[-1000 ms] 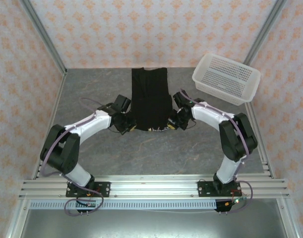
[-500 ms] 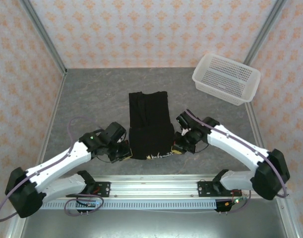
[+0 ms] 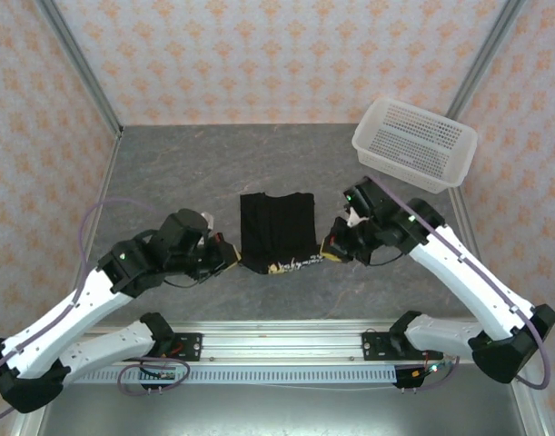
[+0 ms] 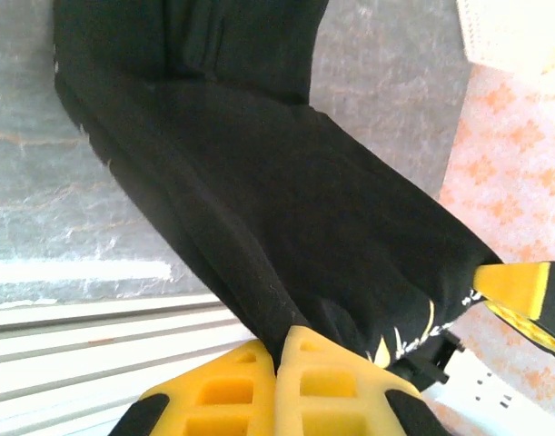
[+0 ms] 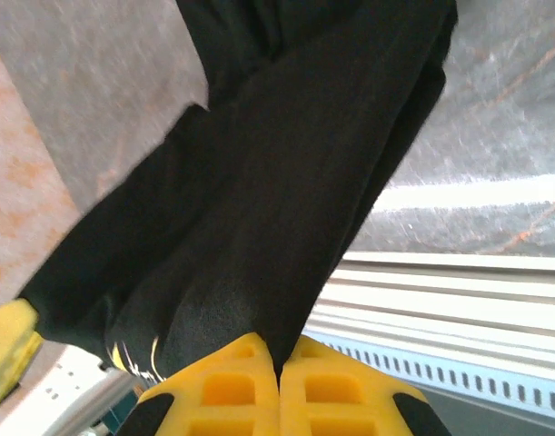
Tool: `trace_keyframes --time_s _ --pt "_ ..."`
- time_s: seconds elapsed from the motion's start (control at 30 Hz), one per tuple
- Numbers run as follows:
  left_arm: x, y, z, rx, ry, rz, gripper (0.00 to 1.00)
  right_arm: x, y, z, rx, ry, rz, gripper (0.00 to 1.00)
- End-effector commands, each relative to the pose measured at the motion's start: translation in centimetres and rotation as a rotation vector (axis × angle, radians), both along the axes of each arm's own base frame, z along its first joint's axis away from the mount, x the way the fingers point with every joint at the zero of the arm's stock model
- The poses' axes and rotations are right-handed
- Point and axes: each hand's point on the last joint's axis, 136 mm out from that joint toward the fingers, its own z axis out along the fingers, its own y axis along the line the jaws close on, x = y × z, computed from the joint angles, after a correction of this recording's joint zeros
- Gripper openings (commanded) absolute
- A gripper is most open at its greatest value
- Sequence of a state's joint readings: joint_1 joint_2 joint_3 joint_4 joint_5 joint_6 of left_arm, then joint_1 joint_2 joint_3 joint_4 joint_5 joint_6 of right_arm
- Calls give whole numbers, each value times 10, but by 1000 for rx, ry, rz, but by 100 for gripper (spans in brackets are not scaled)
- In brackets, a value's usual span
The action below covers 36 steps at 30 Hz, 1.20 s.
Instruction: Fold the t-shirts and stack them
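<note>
Left gripper (image 4: 279,359) pinches the near-left corner of the t-shirt (image 3: 277,227), and right gripper (image 5: 277,359) pinches the near-right corner. The near edge is lifted, with cloth slack between the two. Shirt sits mid-table, plain black up, a little print showing at the raised edge; its far part rests on the table (image 3: 168,173). White basket (image 3: 413,143) at far-right corner, well apart. Likely mid-fold — best to move both corners level and together, edge taut, and land square before letting go.

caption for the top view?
Left gripper and right gripper pinch near corners of the black t-shirt; white basket far right.
</note>
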<state>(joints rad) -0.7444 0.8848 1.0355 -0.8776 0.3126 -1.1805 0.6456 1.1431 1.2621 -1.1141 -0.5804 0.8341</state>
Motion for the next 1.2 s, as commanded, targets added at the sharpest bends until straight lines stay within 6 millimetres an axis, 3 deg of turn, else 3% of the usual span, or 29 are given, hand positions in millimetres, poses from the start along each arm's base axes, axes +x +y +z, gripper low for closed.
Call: trace_keyframes --time_s 0.0,0.27,0.5,0.7,0.87,0.9,0.93,1.03,1.1,1.17 --pt "23 11 9 50 -21 89 0 12 -8 1 -48 67 -81 0" --pt "74 16 2 85 45 171 0 71 7 -4 -33 120 -103 0" --pt "135 22 -20 135 102 207 0 138 6 -32 -33 153 -149 0" --pt "208 31 -55 195 133 226 0 204 9 -72 -45 191 -177 0" --pt "259 35 -102 230 208 219 0 250 3 -113 -96 216 -216 0" --pt "267 35 -115 239 230 216 3 260 4 -119 -100 206 -218 10" --pt "274 36 -121 249 231 215 15 269 2 -124 -117 194 -220 20" --pt "294 40 -103 274 156 224 44 289 -5 -122 -171 124 -216 42" --pt "298 44 -74 282 86 247 53 296 -10 -108 -194 60 -215 50" --pt "287 52 -46 302 37 277 54 295 -18 -91 -226 2 -218 55"
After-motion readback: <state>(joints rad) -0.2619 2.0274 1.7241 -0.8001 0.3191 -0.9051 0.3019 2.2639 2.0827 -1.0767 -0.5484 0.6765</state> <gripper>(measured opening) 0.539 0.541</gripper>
